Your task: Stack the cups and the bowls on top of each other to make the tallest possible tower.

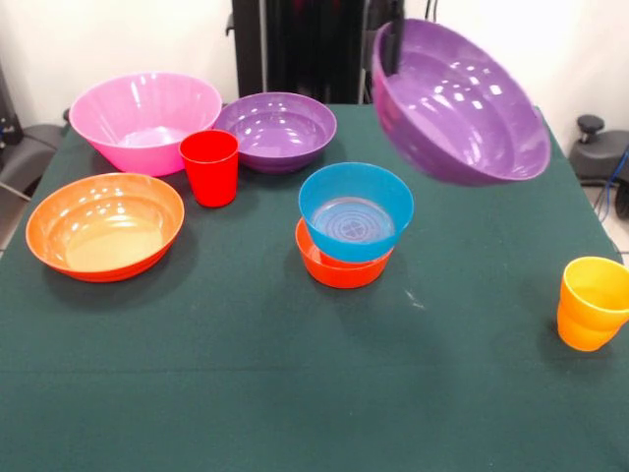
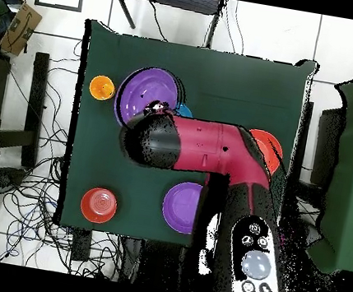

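My gripper (image 1: 395, 49) is shut on the upper left rim of a wide purple bowl (image 1: 462, 103) and holds it in the air, tilted with its opening toward the front camera. The bowl hangs above and to the right of the pile. The pile is a blue bowl (image 1: 356, 211) resting on a small orange bowl (image 1: 339, 267) at mid-table. In the overhead view the held bowl (image 2: 145, 93) shows past the arm (image 2: 205, 145), with a sliver of the blue bowl (image 2: 185, 111) beside it. A red cup (image 1: 210, 167) stands upright to the left.
A large pink bowl (image 1: 145, 120), a second purple bowl (image 1: 276, 130) and a large orange bowl (image 1: 104, 226) stand to the left. A yellow-orange cup (image 1: 592, 303) stands at the right edge. The overhead view shows a red-orange bowl (image 2: 98, 205) near the robot's side.
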{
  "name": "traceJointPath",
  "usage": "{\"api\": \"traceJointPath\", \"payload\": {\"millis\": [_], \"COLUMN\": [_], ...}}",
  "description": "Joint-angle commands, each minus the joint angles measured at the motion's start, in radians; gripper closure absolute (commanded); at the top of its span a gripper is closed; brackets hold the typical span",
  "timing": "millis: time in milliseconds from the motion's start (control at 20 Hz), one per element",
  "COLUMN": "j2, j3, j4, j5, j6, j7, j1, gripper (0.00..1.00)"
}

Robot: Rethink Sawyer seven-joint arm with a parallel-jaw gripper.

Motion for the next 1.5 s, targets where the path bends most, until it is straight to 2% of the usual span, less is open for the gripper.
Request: {"api": "traceJointPath", "payload": {"millis": [50,650,1500], "j2": [0.071,0.153,0.172], "j3": [0.097,0.141,0.289], "j4": [-0.027,0.04,0.099], "j5": [-0.136,-0.274,-0.298], "j6": [0.021,-0.103,-0.071], "j7": [-0.304,-0.244,-0.281], "j1": [-0.054,-0.099,-0.221], "gripper": [1.0,1.0,1.0]}}
